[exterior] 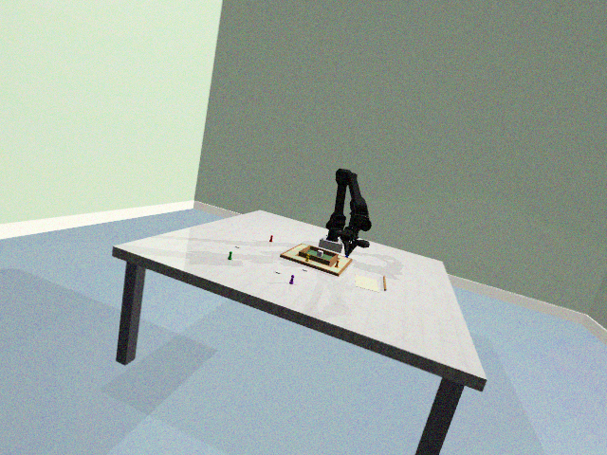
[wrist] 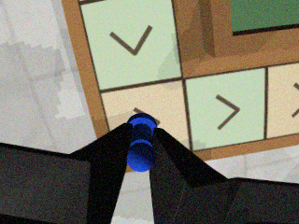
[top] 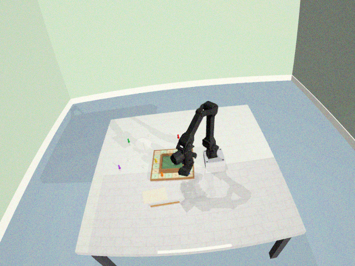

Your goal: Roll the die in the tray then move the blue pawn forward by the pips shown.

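My gripper [wrist: 141,134] [top: 185,172] [exterior: 347,252] is shut on the blue pawn [wrist: 140,156], which it grips by the neck. It holds the pawn low over a cream corner square of the game board [wrist: 88,70] [top: 172,178] [exterior: 308,264], on the side near the robot base. Arrows mark the squares beside it. The green tray [wrist: 262,14] [top: 166,162] fills the board's middle. A small white die [exterior: 320,253] lies in the tray; the arm hides it in the top view. I cannot read its pips.
An orange pawn [top: 162,173] and a yellow pawn [top: 155,160] stand on the board's track. Red [top: 178,136], green [top: 128,140] and purple [top: 118,167] pawns stand on the table off the board. A notepad [top: 155,195] and a pencil [top: 165,203] lie in front of the board.
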`<state>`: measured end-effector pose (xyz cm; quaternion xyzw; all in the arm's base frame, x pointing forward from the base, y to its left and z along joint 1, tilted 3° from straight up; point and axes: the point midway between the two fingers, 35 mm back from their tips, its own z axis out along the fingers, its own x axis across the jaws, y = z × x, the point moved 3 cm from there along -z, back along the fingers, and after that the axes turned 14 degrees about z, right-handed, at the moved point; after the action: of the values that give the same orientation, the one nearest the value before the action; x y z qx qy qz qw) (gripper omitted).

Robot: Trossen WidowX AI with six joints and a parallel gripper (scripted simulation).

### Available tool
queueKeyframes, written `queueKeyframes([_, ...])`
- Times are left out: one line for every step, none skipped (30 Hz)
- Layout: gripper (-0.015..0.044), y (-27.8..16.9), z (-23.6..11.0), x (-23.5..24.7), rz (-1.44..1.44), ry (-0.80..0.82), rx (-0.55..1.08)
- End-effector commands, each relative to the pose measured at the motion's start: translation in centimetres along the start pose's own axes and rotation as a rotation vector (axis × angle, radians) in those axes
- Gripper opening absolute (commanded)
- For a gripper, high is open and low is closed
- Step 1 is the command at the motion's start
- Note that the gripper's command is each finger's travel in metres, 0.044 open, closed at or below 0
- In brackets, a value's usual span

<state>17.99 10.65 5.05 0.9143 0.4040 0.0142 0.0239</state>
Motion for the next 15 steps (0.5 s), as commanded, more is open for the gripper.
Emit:
queueKeyframes([0.0000,-0.14,0.95,-0.31,-0.003,-0.015,0.008])
queueKeyframes([0.0000,-0.15,1.11,-0.32,-0.003,-0.015,0.008])
queueKeyframes([0.0000,-0.15,1.24,-0.32,-0.003,-0.015,0.008])
queueKeyframes([0.0000,-0.15,1.32,-0.33,-0.003,-0.015,0.008])
queueKeyframes([0.0000,-0.15,1.34,-0.33,-0.003,-0.015,0.008])
queueKeyframes([0.0026,-0.02,0.76,-0.07,0.001,-0.003,0.001])
queueKeyframes([0.0053,-0.02,0.76,-0.07,0.001,-0.003,0.001])
queueKeyframes([0.0079,-0.02,0.76,-0.07,0.001,-0.003,0.001])
queueKeyframes([0.0105,-0.02,0.76,-0.07,0.001,-0.003,0.001])
queueKeyframes([0.0131,-0.02,0.76,-0.07,0.001,-0.003,0.001])
queueKeyframes([0.0157,-0.02,0.76,-0.07,0.001,-0.003,0.001])
queueKeyframes([0.0184,-0.02,0.76,-0.07,0.001,-0.003,0.001])
queueKeyframes([0.0210,-0.02,0.76,-0.07,0.001,-0.003,0.001])
queueKeyframes([0.0236,-0.02,0.76,-0.07,0.001,-0.003,0.001])
queueKeyframes([0.0263,-0.01,0.49,-0.03,0.001,-0.004,0.001])
